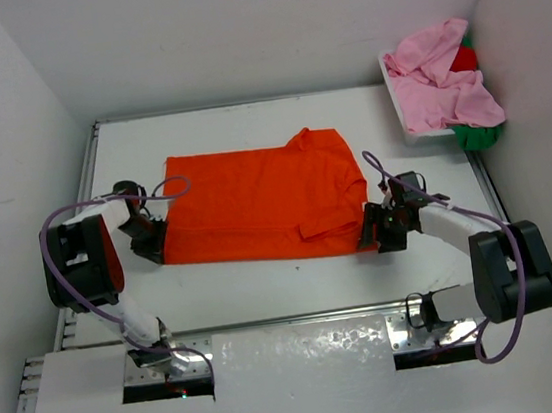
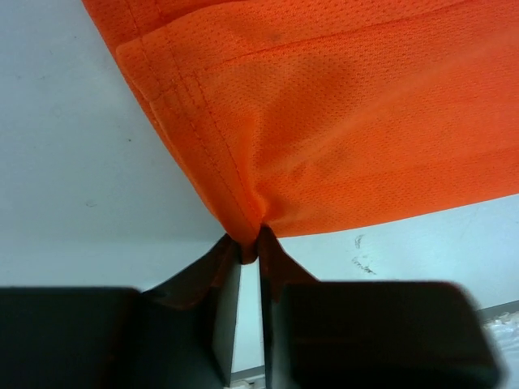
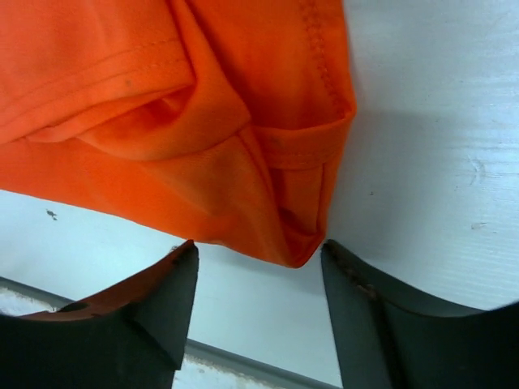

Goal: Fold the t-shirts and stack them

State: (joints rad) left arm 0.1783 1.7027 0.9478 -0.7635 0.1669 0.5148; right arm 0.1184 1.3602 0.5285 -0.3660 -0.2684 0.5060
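Note:
An orange t-shirt (image 1: 266,203) lies spread flat in the middle of the table, one sleeve folded in at its right side. My left gripper (image 1: 161,251) is at its near left corner; in the left wrist view the gripper (image 2: 250,243) is shut on the hem corner of the orange cloth (image 2: 340,130). My right gripper (image 1: 370,230) sits at the near right corner. In the right wrist view it (image 3: 259,253) stands open, and the rumpled corner of the orange shirt (image 3: 243,162) reaches just between its fingertips. Pink (image 1: 442,80), red (image 1: 462,58) and green (image 1: 477,133) t-shirts are piled at the back right.
A white basket (image 1: 409,125) at the back right corner holds the pile of shirts, against the right wall. White walls close in the table on the left, back and right. A metal rail (image 3: 243,361) runs along the near edge.

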